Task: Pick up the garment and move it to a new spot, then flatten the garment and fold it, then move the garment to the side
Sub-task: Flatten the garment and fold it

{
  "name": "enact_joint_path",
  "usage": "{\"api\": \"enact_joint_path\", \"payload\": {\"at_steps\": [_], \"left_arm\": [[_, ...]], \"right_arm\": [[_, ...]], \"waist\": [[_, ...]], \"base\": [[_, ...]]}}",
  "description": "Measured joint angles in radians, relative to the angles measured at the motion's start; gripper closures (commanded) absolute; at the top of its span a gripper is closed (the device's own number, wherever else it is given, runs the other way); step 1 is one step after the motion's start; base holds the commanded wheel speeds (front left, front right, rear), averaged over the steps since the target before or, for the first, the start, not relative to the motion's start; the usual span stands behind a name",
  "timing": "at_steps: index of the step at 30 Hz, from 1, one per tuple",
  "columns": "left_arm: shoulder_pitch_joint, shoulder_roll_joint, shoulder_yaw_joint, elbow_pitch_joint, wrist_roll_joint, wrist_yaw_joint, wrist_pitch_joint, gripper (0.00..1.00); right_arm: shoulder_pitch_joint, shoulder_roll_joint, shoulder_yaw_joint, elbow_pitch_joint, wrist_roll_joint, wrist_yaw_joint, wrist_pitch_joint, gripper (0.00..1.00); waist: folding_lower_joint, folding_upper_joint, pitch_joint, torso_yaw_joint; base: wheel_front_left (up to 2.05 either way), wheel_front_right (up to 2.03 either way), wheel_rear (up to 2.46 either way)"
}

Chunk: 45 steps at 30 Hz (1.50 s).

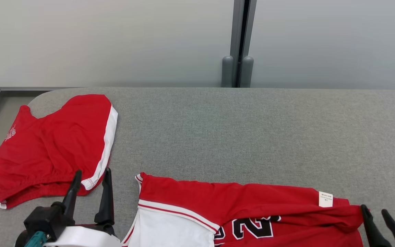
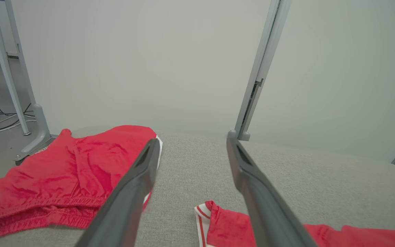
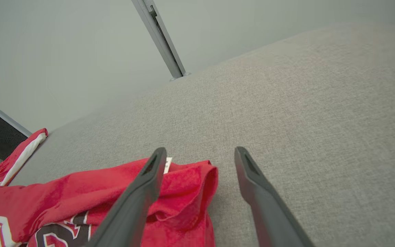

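The red jersey (image 1: 252, 206) is spread along the near edge of the grey table (image 1: 252, 130). It is flanked by both grippers, each held wide with nothing grasped. The left gripper (image 1: 92, 172) is seen just off its white-trimmed end, the right gripper (image 1: 374, 209) at its labelled end.

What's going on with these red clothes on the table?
A two-armed robot faces a grey table with red shorts on its left and a red numbered jersey nearest it. Its left gripper sits by the shorts, its right gripper by the jersey's end. Both are open, holding nothing.
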Motion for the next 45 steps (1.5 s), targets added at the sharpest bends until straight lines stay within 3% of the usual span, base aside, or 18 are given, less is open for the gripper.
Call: {"api": "enact_joint_path", "payload": {"at_steps": [9, 16, 21, 22, 23, 24, 30, 45], "left_arm": [[0.033, -0.118, 0.094, 0.078, 0.104, -0.152, 0.000, 0.00], [0.033, -0.166, 0.120, 0.126, 0.144, -0.207, 0.000, 0.00], [0.033, -0.188, 0.131, 0.145, 0.165, -0.231, 0.000, 0.00], [0.032, -0.191, 0.132, 0.149, 0.169, -0.235, 0.000, 0.00], [0.031, -0.196, 0.132, 0.151, 0.171, -0.239, 0.000, 0.00], [0.030, -0.200, 0.133, 0.154, 0.175, -0.244, 0.000, 0.00], [0.028, -0.212, 0.139, 0.164, 0.193, -0.256, 0.000, 0.00], [0.027, -0.245, 0.154, 0.188, 0.214, -0.282, 0.000, 0.00]], "right_arm": [[-0.042, 0.052, 0.042, 0.117, 0.045, 0.000, 0.078, 0.00], [-0.076, 0.086, 0.090, 0.202, 0.095, 0.000, 0.156, 0.00], [-0.127, 0.110, 0.112, 0.239, 0.099, 0.000, 0.144, 0.00], [-0.138, 0.117, 0.115, 0.247, 0.099, 0.000, 0.138, 0.16], [-0.149, 0.123, 0.119, 0.259, 0.100, 0.000, 0.133, 0.47], [-0.159, 0.126, 0.127, 0.266, 0.100, 0.000, 0.133, 1.00], [-0.188, 0.113, 0.150, 0.255, 0.124, 0.000, 0.112, 1.00], [-0.250, -0.089, 0.049, 0.231, 0.140, 0.000, 0.111, 1.00]], "waist": [[0.0000, 0.0000, 0.012, 0.012], [0.0000, 0.0000, 0.020, 0.024], [0.0001, 0.0000, 0.030, 0.027], [0.0000, 0.0000, 0.031, 0.027], [0.0000, 0.0000, 0.032, 0.027], [0.0000, 0.0000, 0.033, 0.028], [0.0000, 0.0000, 0.037, 0.028], [0.0000, 0.0000, 0.041, -0.017]], "base": [[0.00, 0.00, 0.00], [0.00, 0.00, 0.00], [0.00, 0.00, 0.00], [0.00, 0.00, 0.00], [0.00, 0.00, 0.00], [0.00, 0.00, 0.00], [0.00, 0.00, 0.00], [0.00, 0.00, 0.00]]}}
